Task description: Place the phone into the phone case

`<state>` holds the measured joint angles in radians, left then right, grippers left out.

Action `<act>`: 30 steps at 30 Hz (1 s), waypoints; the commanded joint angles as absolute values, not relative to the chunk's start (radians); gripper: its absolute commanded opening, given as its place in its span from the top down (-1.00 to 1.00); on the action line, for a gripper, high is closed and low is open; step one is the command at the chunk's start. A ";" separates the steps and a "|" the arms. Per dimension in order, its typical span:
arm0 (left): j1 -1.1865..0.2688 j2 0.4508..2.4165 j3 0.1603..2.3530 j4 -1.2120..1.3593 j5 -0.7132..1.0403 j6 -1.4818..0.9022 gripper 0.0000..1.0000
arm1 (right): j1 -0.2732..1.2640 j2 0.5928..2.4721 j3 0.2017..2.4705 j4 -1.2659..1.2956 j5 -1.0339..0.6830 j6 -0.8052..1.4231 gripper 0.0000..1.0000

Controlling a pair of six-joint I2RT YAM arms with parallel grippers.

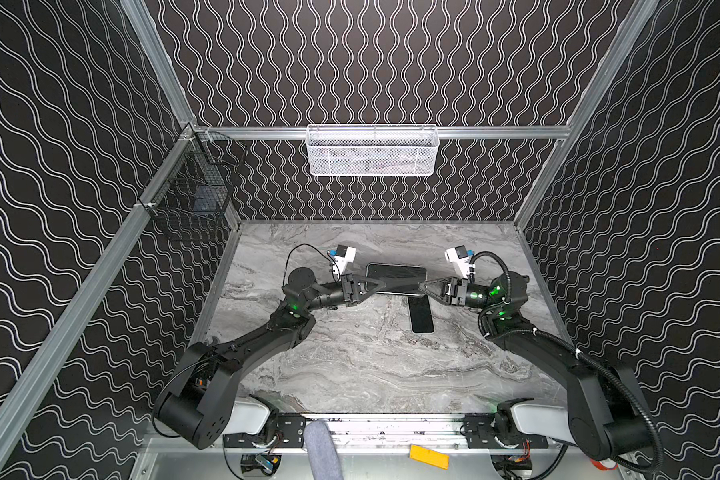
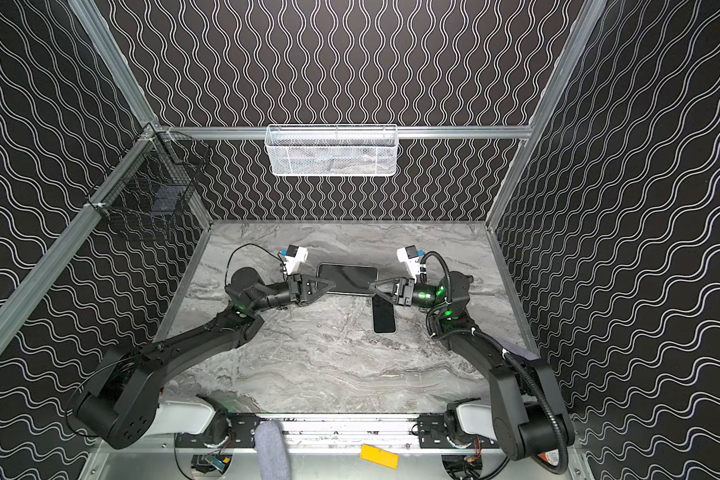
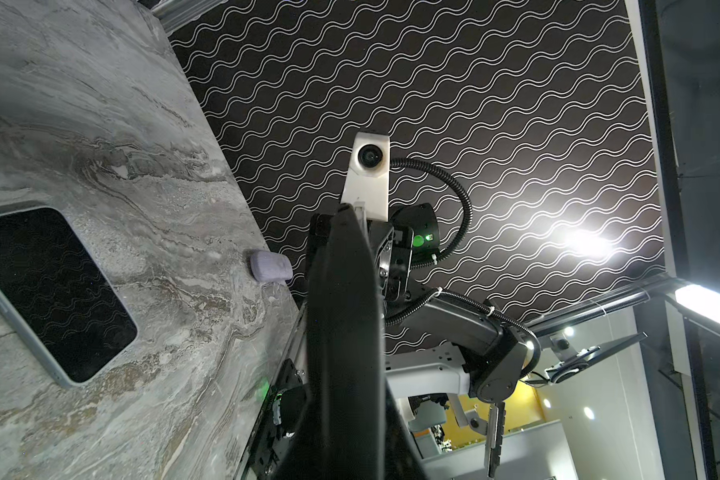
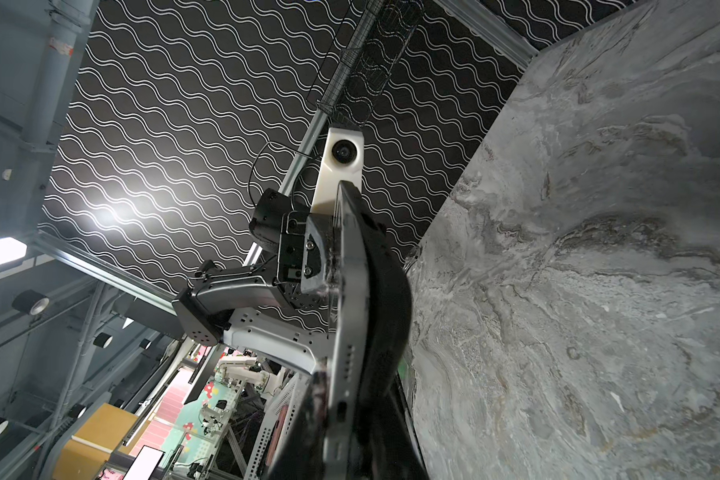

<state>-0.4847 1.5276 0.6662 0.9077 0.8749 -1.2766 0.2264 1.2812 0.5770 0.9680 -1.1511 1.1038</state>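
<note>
In both top views a dark phone (image 1: 396, 275) with a silver rim hangs level above the marble table (image 1: 350, 365), screen up, between my two grippers. The left gripper (image 1: 378, 284) is shut on its left end and the right gripper (image 1: 421, 286) on its right end. In the right wrist view the phone's silver port edge (image 4: 350, 291) lies against the black phone case (image 4: 389, 299), which bulges away from it on the table side. Both sit between the right gripper's (image 4: 350, 436) jaws. The left wrist view shows only the black case (image 3: 341, 311), edge-on, in the left gripper (image 3: 346, 436).
A second dark phone-like slab (image 1: 420, 318) with a pale rim (image 3: 30, 332) lies flat on the table just below the right gripper. A white mesh basket (image 1: 373, 151) hangs on the back wall and a black wire basket (image 1: 196, 195) at the back left. A grey padded thing (image 1: 321, 449) sits at the front rail.
</note>
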 commanded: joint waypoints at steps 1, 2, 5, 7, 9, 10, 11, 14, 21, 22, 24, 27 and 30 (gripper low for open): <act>-0.487 1.539 0.674 0.865 0.884 -1.260 1.00 | 0.229 1.245 0.606 0.893 -1.132 0.975 1.00; -0.489 1.543 0.675 0.867 0.888 -1.259 1.00 | 0.229 1.237 0.610 0.866 -1.129 0.956 1.00; -0.496 1.549 0.681 0.877 0.903 -1.261 1.00 | 0.229 1.221 0.621 0.831 -1.125 0.925 0.51; -0.502 1.548 0.679 0.888 0.916 -1.264 1.00 | 0.227 1.222 0.631 0.854 -1.130 0.936 0.14; -0.502 1.543 0.673 0.895 0.925 -1.269 1.00 | 0.223 1.230 0.642 0.913 -1.146 0.968 0.07; -0.503 1.540 0.669 0.911 0.933 -1.279 1.00 | 0.219 1.237 0.646 0.958 -1.155 0.994 0.07; -0.501 1.541 0.665 0.931 0.941 -1.293 1.00 | 0.213 1.244 0.650 0.998 -1.163 1.021 0.07; -0.500 1.547 0.645 1.007 0.950 -1.347 1.00 | 0.192 1.278 0.658 1.148 -1.181 1.121 0.13; -0.503 1.569 0.637 1.078 0.957 -1.395 1.00 | 0.177 1.376 0.665 1.482 -1.192 1.365 0.50; -0.503 1.568 0.639 1.074 0.960 -1.392 1.00 | 0.177 1.383 0.667 1.491 -1.192 1.374 0.55; -0.503 1.565 0.645 1.057 0.963 -1.383 1.00 | 0.178 1.388 0.669 1.488 -1.193 1.375 0.64; -0.504 1.557 0.656 1.022 0.966 -1.361 1.00 | 0.178 1.378 0.670 1.441 -1.195 1.347 0.74; -0.503 1.557 0.664 0.996 0.966 -1.346 1.00 | 0.177 1.352 0.671 1.334 -1.192 1.276 0.84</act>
